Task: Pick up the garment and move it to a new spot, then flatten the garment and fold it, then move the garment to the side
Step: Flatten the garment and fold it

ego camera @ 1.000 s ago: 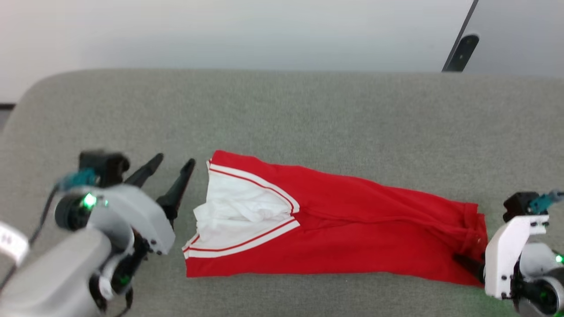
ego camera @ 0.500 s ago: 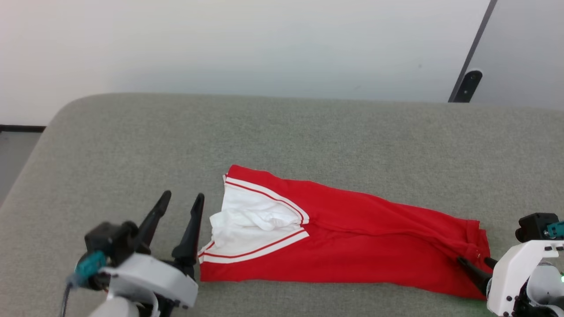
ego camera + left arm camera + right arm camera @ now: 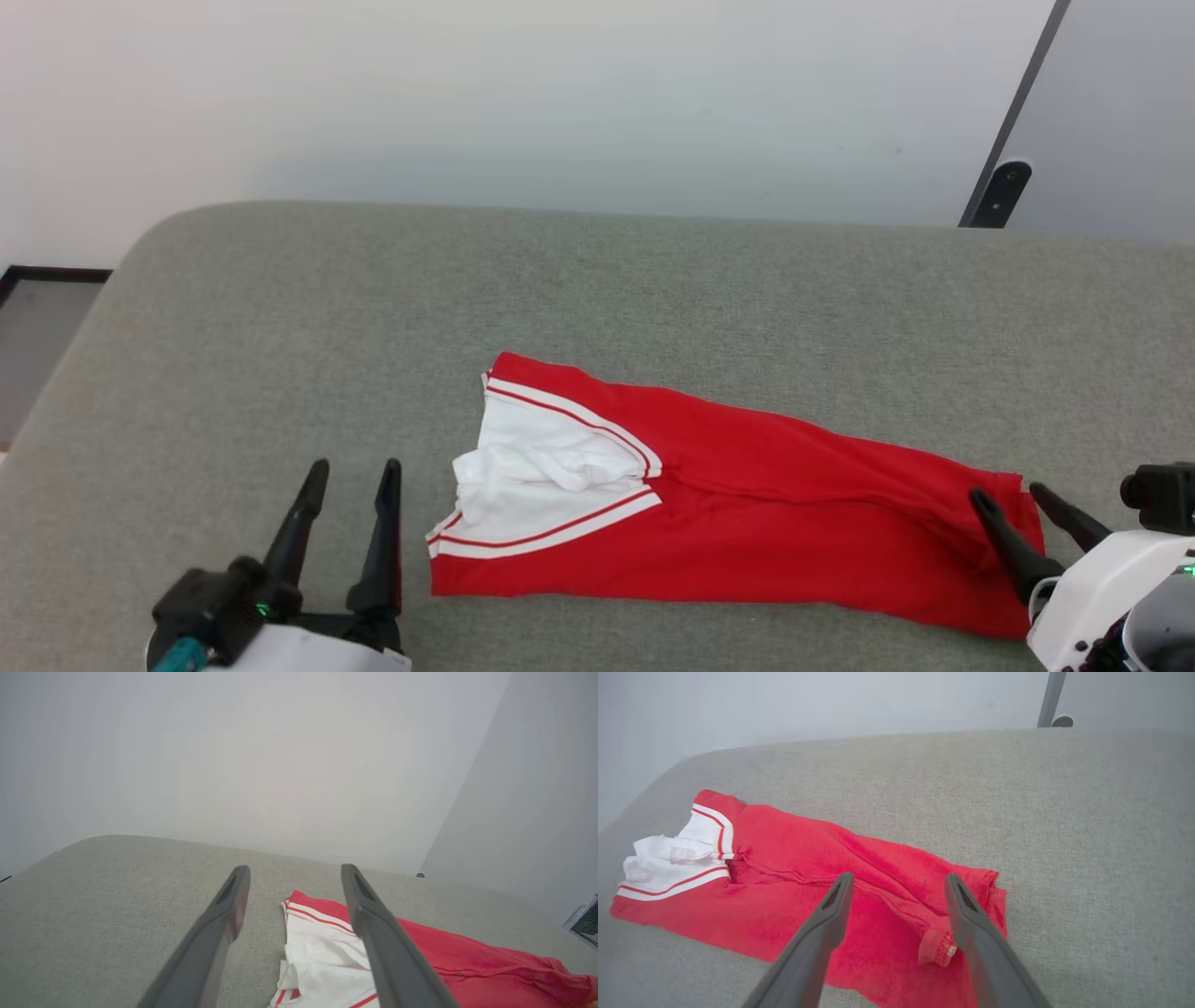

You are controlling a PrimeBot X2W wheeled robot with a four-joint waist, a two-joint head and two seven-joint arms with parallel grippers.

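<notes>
Garment (image 3: pixel 747 523) lies folded into a long strip on the grey cushion (image 3: pixel 653 280). Left gripper (image 3: pixel 356 465) — jaws spread, empty — has the white-sleeve end just beside its right-hand finger, not touching. Right gripper (image 3: pixel 1006 490) jaws are also spread, grasping nothing — the red hem end lies below and between them.

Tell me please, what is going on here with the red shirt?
A two-armed robot is working on the shirt, which lies folded into a long strip on a grey cushion. Both tools are open and hold nothing: the left tool is beside the white-sleeve end, the right tool over the other end.
</notes>
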